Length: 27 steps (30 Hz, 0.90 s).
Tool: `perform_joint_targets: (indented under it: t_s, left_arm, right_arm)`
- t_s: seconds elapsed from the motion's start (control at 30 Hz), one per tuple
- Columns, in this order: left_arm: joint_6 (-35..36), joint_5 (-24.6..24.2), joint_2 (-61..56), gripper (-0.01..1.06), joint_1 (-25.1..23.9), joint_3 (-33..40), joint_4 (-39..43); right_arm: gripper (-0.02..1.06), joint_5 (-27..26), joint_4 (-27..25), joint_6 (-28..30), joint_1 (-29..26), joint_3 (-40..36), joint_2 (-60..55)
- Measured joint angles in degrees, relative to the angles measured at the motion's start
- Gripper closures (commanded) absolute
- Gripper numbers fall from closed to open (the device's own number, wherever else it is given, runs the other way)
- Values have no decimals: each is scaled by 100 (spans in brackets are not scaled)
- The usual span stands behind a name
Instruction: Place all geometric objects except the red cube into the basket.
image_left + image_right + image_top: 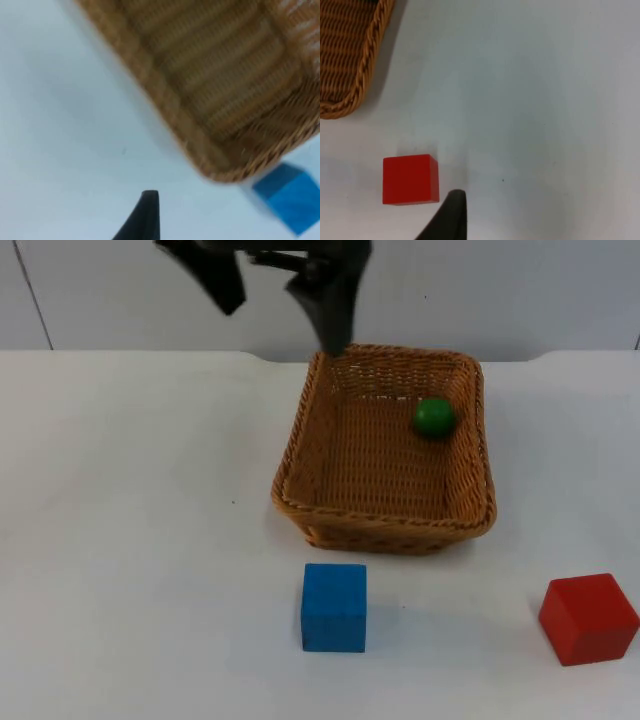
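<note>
A woven brown basket (384, 527) stands at the table's middle with a green ball (434, 417) inside, near its far right wall. In front of the basket a blue cube (334, 606) rests on the table, and a red cube (588, 618) lies at the front right. My left gripper (283, 328) hangs open above the basket's far left corner with nothing between its fingers. The left wrist view takes in the basket's rim (165, 102) and the blue cube (290, 197). My right gripper (451, 216) hovers over the table close to the red cube (410, 179), beside the basket's corner (351, 75).
The white table (130, 540) stretches bare to the left of the basket. The grey partition wall (520, 290) closes off the back, just behind the basket.
</note>
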<state>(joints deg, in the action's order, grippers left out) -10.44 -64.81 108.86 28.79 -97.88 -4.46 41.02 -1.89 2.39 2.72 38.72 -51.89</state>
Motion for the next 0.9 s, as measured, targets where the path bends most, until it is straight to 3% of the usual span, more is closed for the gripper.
perform_joint_targets:
  t_s: [0.13, 0.23, 0.3, 0.43, 0.63, 0.9]
  left_arm:
    - [12, 99, -404, 9, -300, 706, -11]
    - [59, 489, -956, 9, -781, 1697, -175]
    - [71, 543, -1012, 9, -865, 1846, -220]
    - [104, 984, -1731, 9, -1608, 3110, -557]
    - [155, 1453, -2598, 9, -2224, 4393, -619]
    - [344, 1668, -3582, 6, -2546, 5460, -630]
  right_arm:
    - [-1, 0, 0, 0, 0, 0, 0]
    - [-1, 0, 0, 0, 0, 0, 0]
    - [-1, 0, 0, 0, 0, 0, 0]
    - [-1, 0, 0, 0, 0, 0, 0]
    - [-1, 0, 0, 0, 0, 0, 0]
    - [-1, 0, 0, 0, 0, 0, 0]
